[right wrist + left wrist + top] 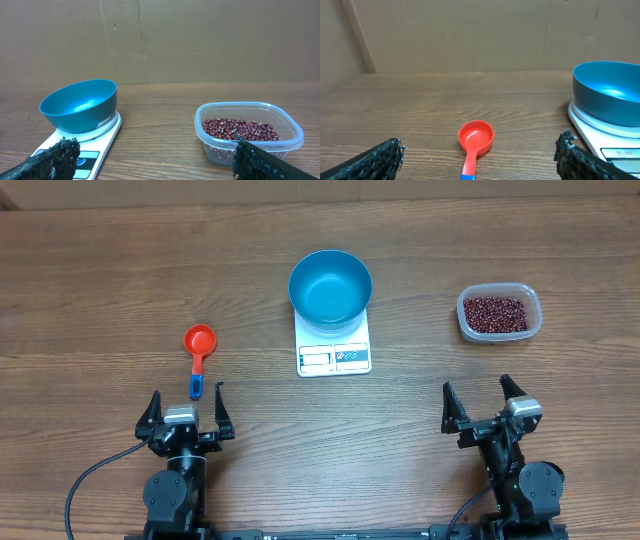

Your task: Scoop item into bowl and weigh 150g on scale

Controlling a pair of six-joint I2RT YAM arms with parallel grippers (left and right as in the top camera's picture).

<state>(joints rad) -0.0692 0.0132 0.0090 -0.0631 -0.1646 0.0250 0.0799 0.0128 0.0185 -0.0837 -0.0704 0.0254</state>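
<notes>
Both tools hang spread wide and empty, so send your left tool (187, 395) ahead and down to the red scoop (199, 340), clamping its handle level, before crossing past the bowl (330, 285) on the scale (334, 357) to the beans (495, 312) ahead of your right tool (476, 385).

Glossy plastic bowl (330, 285) (smooth) on matt wood-grain table (100, 280).

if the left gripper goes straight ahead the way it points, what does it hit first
Most likely the back wall, passing above the red scoop: the wall lies straight ahead of the open left gripper.
</notes>
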